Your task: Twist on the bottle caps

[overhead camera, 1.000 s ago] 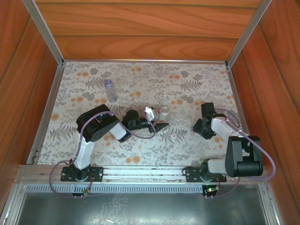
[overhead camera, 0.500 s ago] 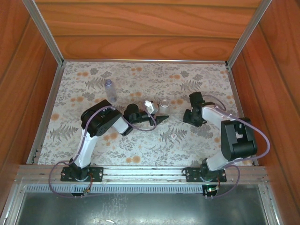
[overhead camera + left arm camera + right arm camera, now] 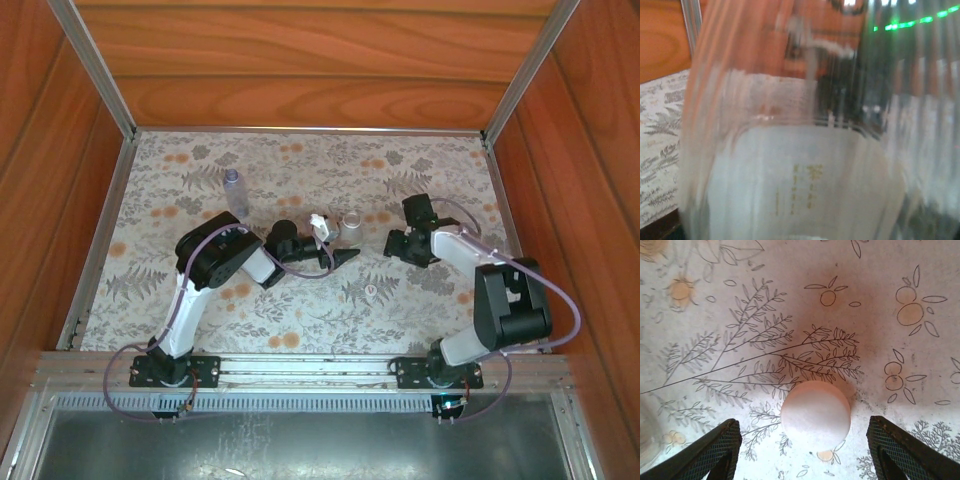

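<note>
Wooden walls close around the flowered worktop (image 3: 300, 320). Near its middle the left gripper (image 3: 342, 240) seems to be pinching the labelled bottle (image 3: 352, 220). The bottle's long axis is about vertical and its mouth points up, I think so that a cap can come down on it. The lilac bottle (image 3: 234, 192) stands upright, well apart at the far left. The right gripper (image 3: 802, 426) hangs spread over the white cap (image 3: 815, 412), which lies flat with one finger on each side, ready for closing. The translucent cap (image 3: 371, 291) lies alone, nearer the arms.
</note>
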{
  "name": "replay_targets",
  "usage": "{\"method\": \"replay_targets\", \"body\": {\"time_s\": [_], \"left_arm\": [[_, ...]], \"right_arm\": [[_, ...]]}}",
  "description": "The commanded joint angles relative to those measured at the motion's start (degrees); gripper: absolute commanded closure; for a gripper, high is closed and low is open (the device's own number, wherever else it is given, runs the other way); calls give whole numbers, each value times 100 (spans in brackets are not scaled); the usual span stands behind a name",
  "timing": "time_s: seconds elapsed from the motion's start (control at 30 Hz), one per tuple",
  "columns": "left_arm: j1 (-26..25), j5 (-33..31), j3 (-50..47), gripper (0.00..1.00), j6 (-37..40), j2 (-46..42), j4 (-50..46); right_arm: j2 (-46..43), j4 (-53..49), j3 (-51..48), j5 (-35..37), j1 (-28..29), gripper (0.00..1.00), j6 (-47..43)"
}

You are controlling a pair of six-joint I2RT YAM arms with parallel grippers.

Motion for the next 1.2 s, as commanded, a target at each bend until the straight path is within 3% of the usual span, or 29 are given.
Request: {"method": "replay_targets", "body": {"time_s": [0.0, 0.97, 1.17], "left_arm": [[13, 34, -72, 24, -151, 76, 43], [-13, -19, -233, 26, -205, -434, 57], [-15, -6, -251, 32, -214, -417, 56]], "right_arm": [[-173, 143, -155, -15, 28, 28, -149], [506, 32, 116, 240, 28, 51, -176], [464, -56, 139, 225, 28, 53, -215]]}}
